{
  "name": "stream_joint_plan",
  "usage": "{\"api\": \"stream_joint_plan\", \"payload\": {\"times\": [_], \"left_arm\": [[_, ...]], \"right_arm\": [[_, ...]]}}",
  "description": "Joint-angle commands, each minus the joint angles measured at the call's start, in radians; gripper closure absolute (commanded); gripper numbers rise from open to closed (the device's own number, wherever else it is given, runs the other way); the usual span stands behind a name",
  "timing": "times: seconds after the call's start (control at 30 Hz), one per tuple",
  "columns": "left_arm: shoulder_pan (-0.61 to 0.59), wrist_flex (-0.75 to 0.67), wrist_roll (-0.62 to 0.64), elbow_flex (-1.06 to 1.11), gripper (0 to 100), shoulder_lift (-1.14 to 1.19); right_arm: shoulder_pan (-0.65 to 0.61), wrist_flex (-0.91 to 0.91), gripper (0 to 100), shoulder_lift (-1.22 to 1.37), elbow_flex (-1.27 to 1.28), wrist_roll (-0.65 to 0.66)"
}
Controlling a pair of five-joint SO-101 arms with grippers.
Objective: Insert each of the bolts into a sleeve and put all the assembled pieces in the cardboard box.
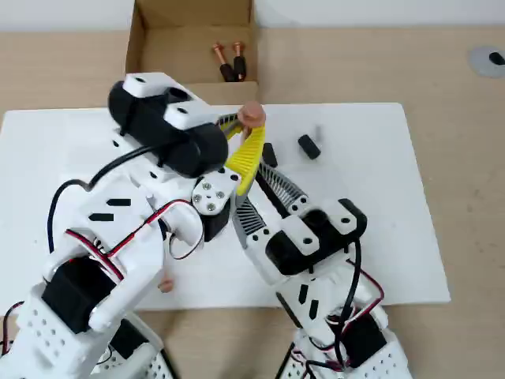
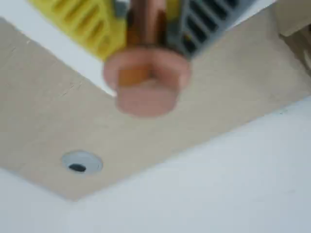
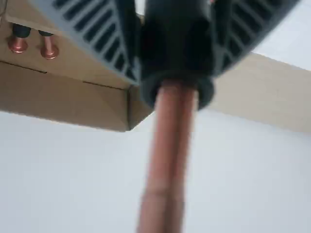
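Upper centre: left end effector (image 2: pixel 146 19) holds bolt (image 2: pixel 146 90), right end effector (image 3: pixel 175 29) holds sleeve (image 3: pixel 176 53) (shaft partly in); push straight, axes aligned.

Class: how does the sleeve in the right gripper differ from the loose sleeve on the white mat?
The gripped sleeve is clamped in the right gripper; the loose sleeve lies free on the mat. The gripped sleeve has a copper bolt in it; the loose sleeve has none. Both are black.
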Motion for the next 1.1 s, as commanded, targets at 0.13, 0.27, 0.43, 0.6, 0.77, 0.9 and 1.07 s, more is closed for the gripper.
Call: {"api": "stream_joint_plan", "payload": {"times": [0.13,0.27,0.43,0.6,0.77,0.9,1.07], "left_arm": [[-0.023,0.135,-0.018,-0.069,99,-0.002],[-0.025,0.207,-0.020,-0.118,99,-0.002],[-0.025,0.301,-0.025,-0.167,98,0.001],[-0.025,0.411,-0.078,-0.172,95,-0.001],[-0.025,0.514,-0.077,-0.227,95,-0.001],[-0.025,0.601,-0.077,-0.278,91,0.001],[-0.025,0.707,-0.077,-0.364,90,0.001]], "right_arm": [[-0.016,-0.023,98.9,-0.045,-0.007,-0.003],[-0.016,-0.023,98.9,-0.045,-0.007,-0.003],[-0.015,-0.026,98.9,-0.045,-0.008,-0.002],[-0.012,-0.026,98.9,-0.045,-0.010,-0.002],[-0.012,-0.026,98.9,-0.045,-0.010,-0.002],[-0.012,-0.021,98.9,-0.045,-0.010,-0.002],[-0.010,-0.021,98.9,-0.044,-0.002,0.020]]}}
